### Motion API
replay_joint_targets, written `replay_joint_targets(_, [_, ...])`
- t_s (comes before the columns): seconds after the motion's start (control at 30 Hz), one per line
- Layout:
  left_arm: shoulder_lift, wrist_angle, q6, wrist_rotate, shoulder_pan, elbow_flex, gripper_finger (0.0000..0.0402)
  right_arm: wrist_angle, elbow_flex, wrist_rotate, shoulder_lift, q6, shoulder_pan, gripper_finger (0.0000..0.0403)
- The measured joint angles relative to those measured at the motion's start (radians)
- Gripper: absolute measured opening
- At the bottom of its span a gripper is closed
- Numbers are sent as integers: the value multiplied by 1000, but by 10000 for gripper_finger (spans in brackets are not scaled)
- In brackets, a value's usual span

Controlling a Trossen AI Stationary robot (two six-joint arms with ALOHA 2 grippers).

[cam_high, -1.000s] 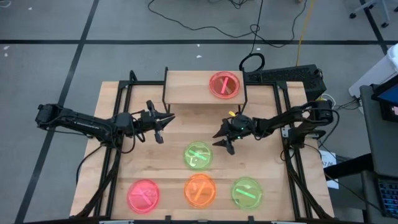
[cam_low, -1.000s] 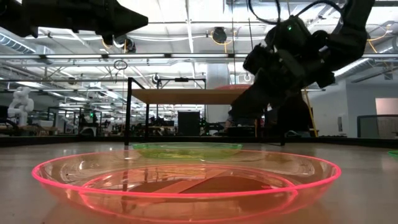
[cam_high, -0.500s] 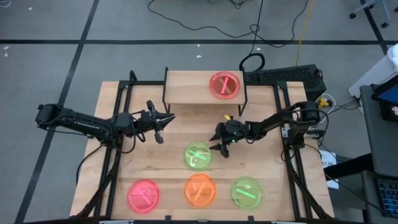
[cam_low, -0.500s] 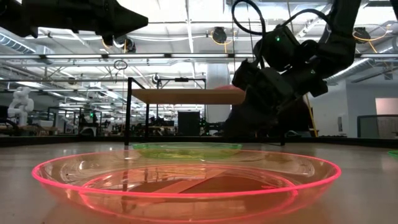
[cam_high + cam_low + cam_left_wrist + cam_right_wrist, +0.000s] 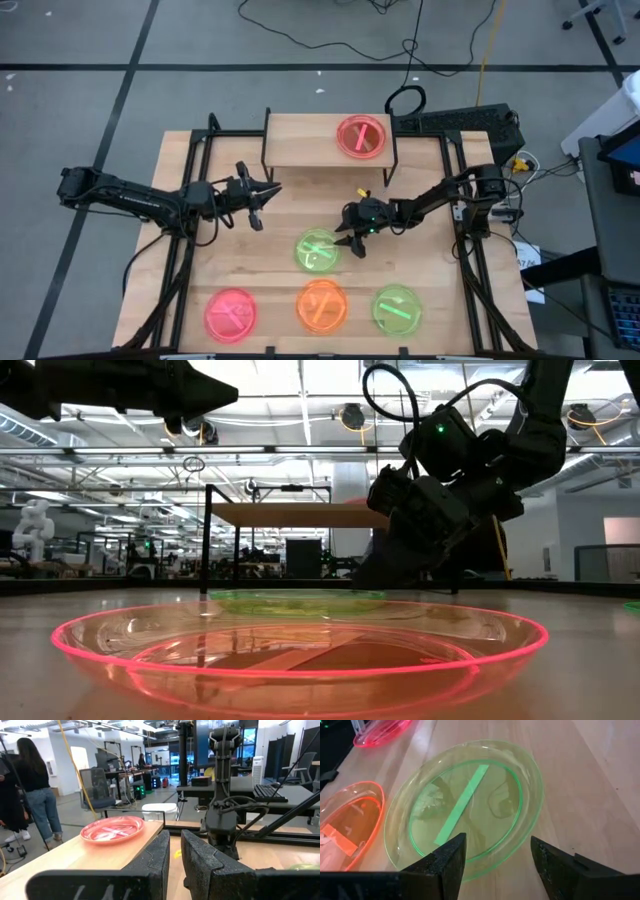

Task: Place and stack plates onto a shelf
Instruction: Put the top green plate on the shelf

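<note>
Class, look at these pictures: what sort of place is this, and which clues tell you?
Probably a robotics lab: a white humanoid robot, office chair, and floor cables.

both arms are matte black with jointed segments and looping black cables, the right one shows a small green light near its wrist, and each pincer has rough-textured dark fingers [image 5: 200,862].
</note>
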Motion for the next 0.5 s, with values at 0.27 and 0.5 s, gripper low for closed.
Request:
replay_joint_targets(0.27, [0,0,-3,0,0,0,56,-50,0,2,-1,15,0,203])
replay_joint_targets(0.5, [0,0,-6,0,0,0,56,-51,0,2,-1,29,0,195])
